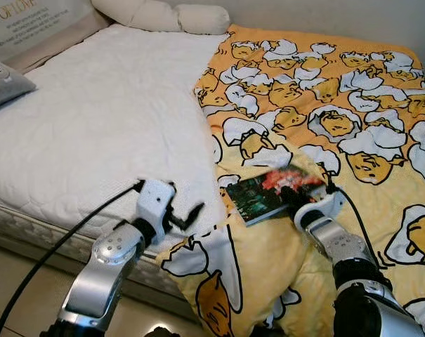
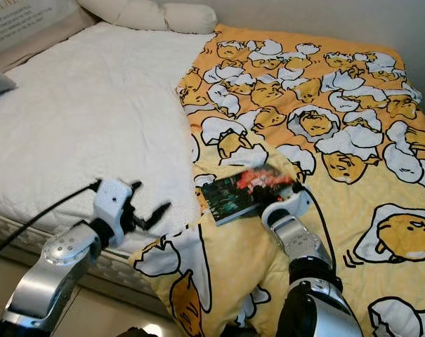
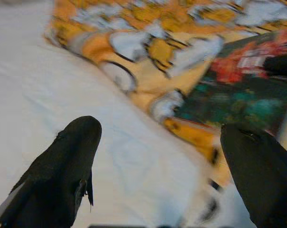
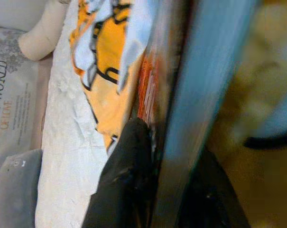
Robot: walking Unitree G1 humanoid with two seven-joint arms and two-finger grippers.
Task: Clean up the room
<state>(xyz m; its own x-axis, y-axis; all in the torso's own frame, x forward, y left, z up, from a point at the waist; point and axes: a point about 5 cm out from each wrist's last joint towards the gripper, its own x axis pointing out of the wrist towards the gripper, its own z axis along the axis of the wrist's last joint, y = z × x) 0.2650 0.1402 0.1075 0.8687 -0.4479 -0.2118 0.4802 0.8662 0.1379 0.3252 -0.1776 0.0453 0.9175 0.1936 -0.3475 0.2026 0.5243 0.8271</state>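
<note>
- While we look down over the bed, the book (image 1: 272,196) is held up over the yellow blanket (image 1: 352,112), near the blanket's edge where it meets the white mattress (image 1: 93,119).
- Our right gripper (image 1: 296,198) is clamped on the book's near end; in the right wrist view one black finger (image 4: 126,180) presses against the cover and the other sits beneath it.
- We see a dark cover with red and teal artwork, but its lettering is too blurred to read.
- Our left gripper (image 1: 184,216) hangs over the mattress edge just beside the blanket, its fingers (image 3: 62,166) spread apart and holding nothing.
- We can read "OF LOVE" on the printed cushion (image 1: 36,21) at the head of the bed; the right wrist view shows "WORLD" and "OF LOVE" on it.
- Beside it lie a grey pillow (image 1: 5,84) and a cream bolster (image 1: 163,14).
- We see egg-and-yolk cartoon figures printed all over the blanket.
</note>
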